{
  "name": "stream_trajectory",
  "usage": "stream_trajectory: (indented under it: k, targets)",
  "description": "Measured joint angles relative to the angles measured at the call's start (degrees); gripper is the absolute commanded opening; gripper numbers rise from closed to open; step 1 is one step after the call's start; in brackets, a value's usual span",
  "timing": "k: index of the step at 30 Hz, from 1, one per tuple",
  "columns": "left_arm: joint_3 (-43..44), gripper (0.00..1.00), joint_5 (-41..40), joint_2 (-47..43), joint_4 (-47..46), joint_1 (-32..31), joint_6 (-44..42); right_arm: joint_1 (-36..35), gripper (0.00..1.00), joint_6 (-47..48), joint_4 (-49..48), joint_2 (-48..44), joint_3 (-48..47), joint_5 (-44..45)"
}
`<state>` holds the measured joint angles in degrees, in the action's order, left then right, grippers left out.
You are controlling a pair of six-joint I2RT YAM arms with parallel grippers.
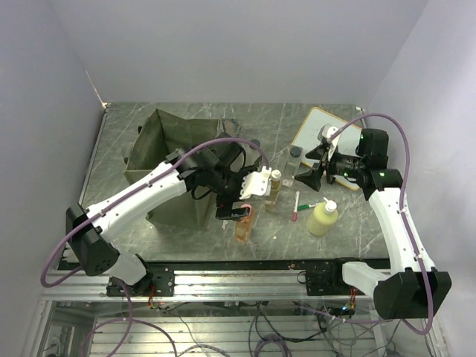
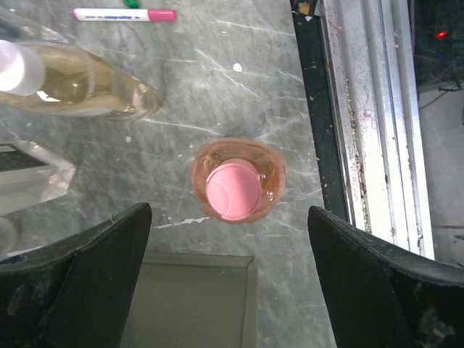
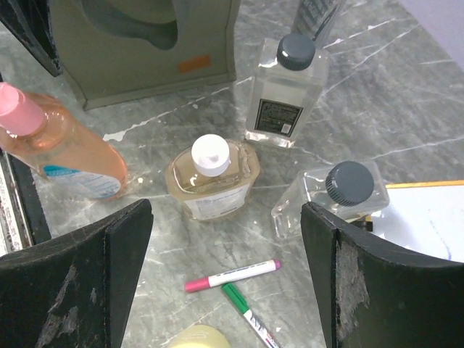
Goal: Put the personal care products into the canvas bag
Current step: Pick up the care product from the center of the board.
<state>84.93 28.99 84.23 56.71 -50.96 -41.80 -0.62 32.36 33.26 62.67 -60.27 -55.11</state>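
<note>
Orange bottle [image 2: 234,181] stands upright on the counter [image 1: 357,230] near its near edge, just off the near right corner of the canvas bag [image 1: 175,149]. Its long axis is vertical, pink cap up, straight below the left pincer [image 2: 228,214] and centred between wide-spread fingers [image 2: 87,275]; this arm is nearer. Only the left wrist view shows that alignment; from above the wrist covers the cap. The right pincer [image 1: 316,167], also wide, hangs over clear bottles [image 3: 286,87].

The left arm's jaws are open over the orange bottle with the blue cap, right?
No, the cap is pink, not blue. The left wrist view shows the open jaws over the orange bottle with the pink cap.
</note>
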Motion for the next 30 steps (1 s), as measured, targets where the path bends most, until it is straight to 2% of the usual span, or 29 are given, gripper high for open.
stream_trajectory:
  k: [7, 24, 30]
  targets:
    - [-2.67, 0.89, 3.26, 2.69, -1.99, -0.31, -0.79, 2.10, 0.83, 0.28, -2.56, -0.20, 5.27, -3.74]
    - [-5.29, 0.67, 5.27, 3.69, -5.49, -0.31, -1.33, 5.14, 0.83, 0.85, -3.87, -3.34, 8.13, -6.27]
    - [-5.77, 0.54, 5.31, 3.63, -6.40, -0.31, -1.38, 5.55, 0.83, 0.83, -3.91, -3.34, 8.33, -6.88]
